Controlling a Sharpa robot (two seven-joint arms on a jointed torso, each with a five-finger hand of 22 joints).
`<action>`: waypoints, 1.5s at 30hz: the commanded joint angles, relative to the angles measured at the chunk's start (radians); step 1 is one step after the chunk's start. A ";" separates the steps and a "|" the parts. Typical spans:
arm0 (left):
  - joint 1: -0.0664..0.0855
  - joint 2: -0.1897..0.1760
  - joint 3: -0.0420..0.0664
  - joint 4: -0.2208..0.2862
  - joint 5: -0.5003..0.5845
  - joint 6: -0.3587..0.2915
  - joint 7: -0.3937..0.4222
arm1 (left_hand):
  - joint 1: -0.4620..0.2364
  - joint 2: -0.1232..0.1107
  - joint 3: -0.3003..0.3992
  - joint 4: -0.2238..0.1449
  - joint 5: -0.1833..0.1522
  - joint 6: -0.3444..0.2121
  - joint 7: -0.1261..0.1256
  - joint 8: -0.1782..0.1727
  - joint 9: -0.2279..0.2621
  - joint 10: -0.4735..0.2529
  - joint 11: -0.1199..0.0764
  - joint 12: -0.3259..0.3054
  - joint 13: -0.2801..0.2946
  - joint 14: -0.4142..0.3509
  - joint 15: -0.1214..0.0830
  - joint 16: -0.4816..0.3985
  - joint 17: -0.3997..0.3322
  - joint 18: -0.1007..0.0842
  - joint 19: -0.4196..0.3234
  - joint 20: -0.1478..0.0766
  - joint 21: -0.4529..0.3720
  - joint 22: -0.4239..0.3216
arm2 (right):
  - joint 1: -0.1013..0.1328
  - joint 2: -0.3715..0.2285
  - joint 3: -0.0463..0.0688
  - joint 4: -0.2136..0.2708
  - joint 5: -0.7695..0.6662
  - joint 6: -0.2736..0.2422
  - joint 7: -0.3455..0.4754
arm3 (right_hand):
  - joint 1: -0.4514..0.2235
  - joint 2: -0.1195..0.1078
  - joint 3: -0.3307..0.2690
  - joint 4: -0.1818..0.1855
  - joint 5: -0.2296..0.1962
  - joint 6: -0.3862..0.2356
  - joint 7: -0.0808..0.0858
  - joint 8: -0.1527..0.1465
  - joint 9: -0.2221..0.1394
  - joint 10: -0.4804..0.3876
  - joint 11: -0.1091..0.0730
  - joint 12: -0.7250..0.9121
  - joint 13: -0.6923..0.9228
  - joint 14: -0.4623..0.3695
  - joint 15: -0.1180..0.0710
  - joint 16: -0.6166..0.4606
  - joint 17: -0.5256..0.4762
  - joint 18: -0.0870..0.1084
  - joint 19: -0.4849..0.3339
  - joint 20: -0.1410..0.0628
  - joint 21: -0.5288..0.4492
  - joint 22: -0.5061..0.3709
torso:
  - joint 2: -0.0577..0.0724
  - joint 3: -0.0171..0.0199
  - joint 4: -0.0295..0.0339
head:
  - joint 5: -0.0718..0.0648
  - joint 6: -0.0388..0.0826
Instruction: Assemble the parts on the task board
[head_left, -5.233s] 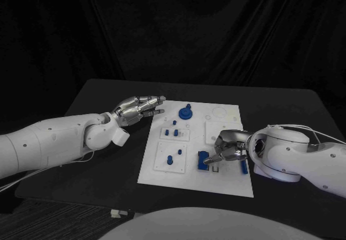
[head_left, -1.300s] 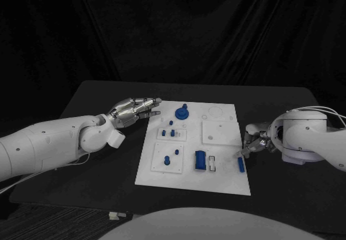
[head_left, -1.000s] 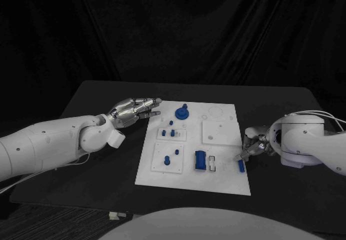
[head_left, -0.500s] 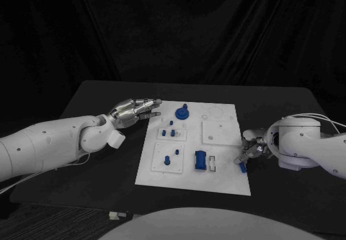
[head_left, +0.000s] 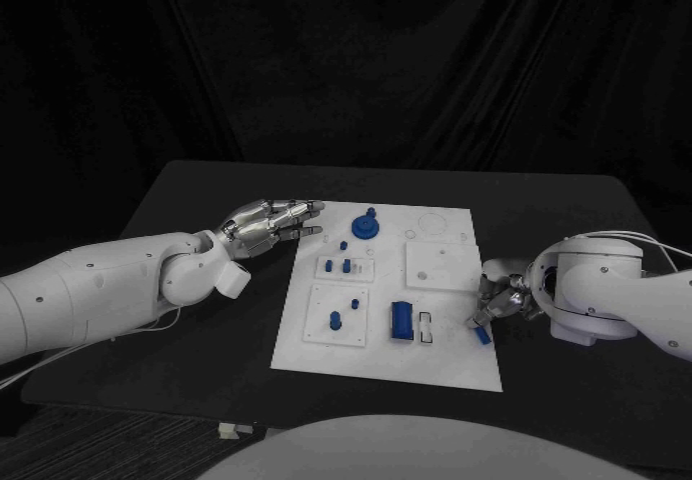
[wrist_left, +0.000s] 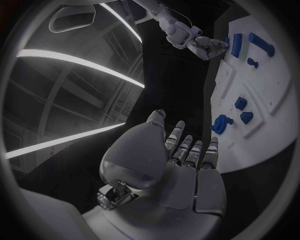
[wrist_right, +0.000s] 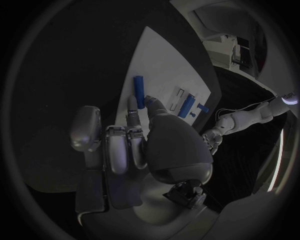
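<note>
White task board (head_left: 450, 366) flat mid-table, blue parts (head_left: 401, 320) seemingly mostly seated.

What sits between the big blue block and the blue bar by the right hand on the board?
A small white slotted piece lies between the blue block and the blue bar, as the head view shows.

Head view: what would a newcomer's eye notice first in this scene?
First, the white task board in the middle of the black table, with small blue parts standing out on it. Next, the right hand at the board's right edge, fingers at a short blue bar near that edge. Then the left hand, which hangs empty by the board's far left corner, near the round blue knob.
</note>
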 joint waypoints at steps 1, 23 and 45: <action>-0.002 0.001 0.001 0.001 0.006 0.014 0.008 | 0.007 0.003 0.005 -0.002 0.003 0.006 0.017 0.005 0.000 0.001 0.003 0.004 0.000 0.003 -0.001 0.006 0.001 -0.012 0.008 -0.002 0.004 -0.001 | -0.006 -0.004 -0.003 0.008 0.083 -0.083 -0.003 | -0.006 -0.001 0.149 -0.138 0.007 -0.001 0.007 0.016 0.008 0.106 0.004 0.003 0.263 0.080 0.009 0.003 0.123 0.005 0.002 0.009 -0.003 0.142 | 0.000 0.0004 -0.0004 | 0.002 0.000; -0.004 0.004 0.001 -0.002 0.006 0.022 0.008 | 0.007 0.000 0.004 -0.003 0.004 0.003 0.017 0.004 0.000 0.001 0.003 0.005 0.000 0.003 0.000 0.006 0.001 -0.013 0.008 -0.002 0.003 -0.002 | 0.009 0.012 -0.003 0.004 0.506 -0.240 0.008 | -0.153 -0.019 0.317 -0.198 0.040 -0.005 -0.002 0.070 0.030 0.106 -0.002 0.003 0.263 0.081 0.004 0.008 0.128 0.006 0.003 0.006 -0.005 0.142 | 0.000 -0.0001 0.0006 | 0.003 0.000; -0.005 0.000 0.001 0.001 0.006 0.024 0.009 | 0.007 -0.001 0.004 -0.004 0.005 0.004 0.018 0.005 0.000 0.001 0.004 0.006 0.000 0.003 0.000 0.006 0.001 -0.013 0.008 -0.002 0.003 -0.002 | -0.009 0.059 -0.003 -0.031 0.539 -0.248 -0.002 | -0.194 -0.012 0.346 -0.190 -0.047 -0.037 -0.002 0.089 0.046 0.106 -0.003 0.003 0.263 0.080 0.003 0.007 0.123 0.011 -0.005 0.005 -0.037 0.133 | 0.000 0.0000 0.0004 | 0.004 0.000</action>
